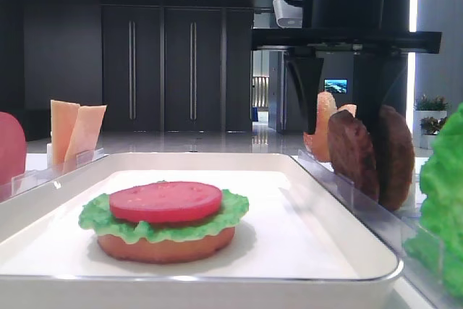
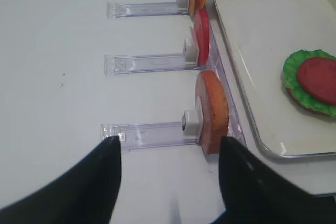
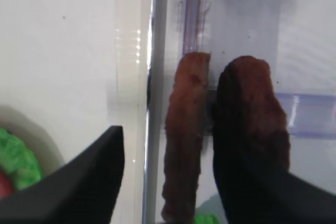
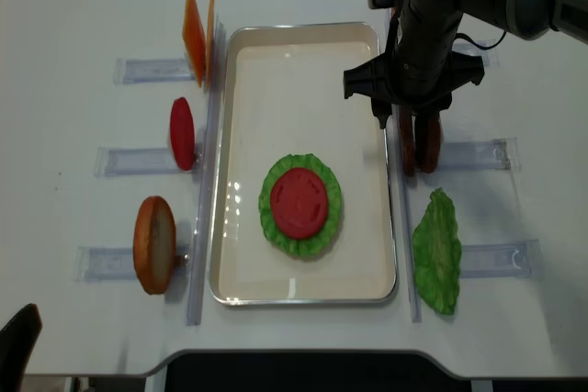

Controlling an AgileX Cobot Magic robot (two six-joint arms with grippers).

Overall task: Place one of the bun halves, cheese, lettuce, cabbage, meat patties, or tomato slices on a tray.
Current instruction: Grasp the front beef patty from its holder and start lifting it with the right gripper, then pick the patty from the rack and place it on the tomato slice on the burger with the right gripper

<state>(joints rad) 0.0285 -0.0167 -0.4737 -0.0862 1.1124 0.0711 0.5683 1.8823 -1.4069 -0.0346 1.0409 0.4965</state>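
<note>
The white tray (image 4: 294, 80) holds a flat bun half (image 1: 166, 245) topped with lettuce (image 4: 272, 218) and a tomato slice (image 4: 299, 202). Two brown meat patties (image 4: 418, 142) stand on edge in a clear rack just right of the tray. My right gripper (image 3: 170, 145) hangs open over them. The nearer patty (image 3: 184, 140) stands between its fingers, one finger (image 3: 94, 182) above the tray rim and the other against the second patty (image 3: 244, 77). My left gripper (image 2: 168, 153) is open and holds nothing, off to the near left of a bun half (image 2: 212, 111) standing in its rack.
Left of the tray, clear racks hold cheese slices (image 4: 197, 23), a tomato slice (image 4: 182, 133) and the bun half (image 4: 154, 245). A lettuce leaf (image 4: 436, 250) lies in a rack on the right. An orange bun piece (image 1: 322, 128) stands behind the patties.
</note>
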